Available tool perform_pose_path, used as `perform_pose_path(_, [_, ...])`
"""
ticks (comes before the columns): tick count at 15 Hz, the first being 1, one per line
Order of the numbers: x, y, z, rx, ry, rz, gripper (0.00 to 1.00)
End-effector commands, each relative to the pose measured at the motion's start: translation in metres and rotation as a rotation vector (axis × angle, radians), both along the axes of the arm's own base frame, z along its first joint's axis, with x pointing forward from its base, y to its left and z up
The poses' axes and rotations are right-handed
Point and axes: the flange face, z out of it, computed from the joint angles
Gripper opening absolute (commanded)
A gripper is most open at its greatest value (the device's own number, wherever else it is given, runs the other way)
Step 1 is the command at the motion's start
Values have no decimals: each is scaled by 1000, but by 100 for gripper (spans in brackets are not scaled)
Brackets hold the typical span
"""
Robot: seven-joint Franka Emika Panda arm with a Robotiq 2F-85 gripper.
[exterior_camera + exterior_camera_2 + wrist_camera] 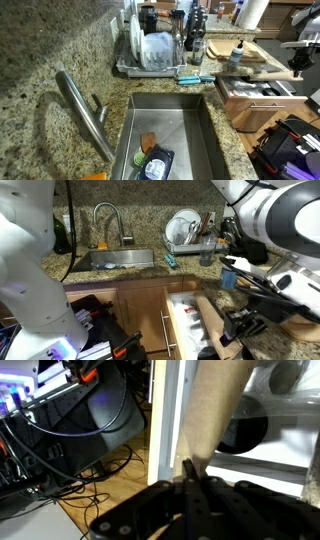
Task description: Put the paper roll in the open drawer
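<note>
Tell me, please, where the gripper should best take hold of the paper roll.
Probably at mid-length on the paper roll, coming in from above. The roll lies on its side, so its round wall gives two opposite faces to squeeze.

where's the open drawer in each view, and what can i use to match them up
Exterior view: the open drawer is at the right, mid height, to the right of the sink.
Exterior view: the open drawer is at bottom centre, below and right of the sink.
Wrist view: cannot tell; the white surfaces on the right may be part of it.
Shared landmark: the faucet at the sink, seen in both exterior views.
</note>
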Motion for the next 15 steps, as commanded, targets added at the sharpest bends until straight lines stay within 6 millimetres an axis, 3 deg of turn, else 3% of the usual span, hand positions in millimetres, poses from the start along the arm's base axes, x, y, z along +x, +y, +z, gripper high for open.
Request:
perform_pose_path(1, [-1, 15, 9, -91, -105, -31, 12])
perform_pose_path(2, [0, 15, 10, -120, -121, -49, 29])
perform_pose_path(11, [-5, 19, 24, -152, -161, -110, 91])
perform_pose_path(13, [-7, 17, 27, -157, -161, -119, 100])
perform_pose_path(15, [-13, 7, 38, -183, -168, -137, 100])
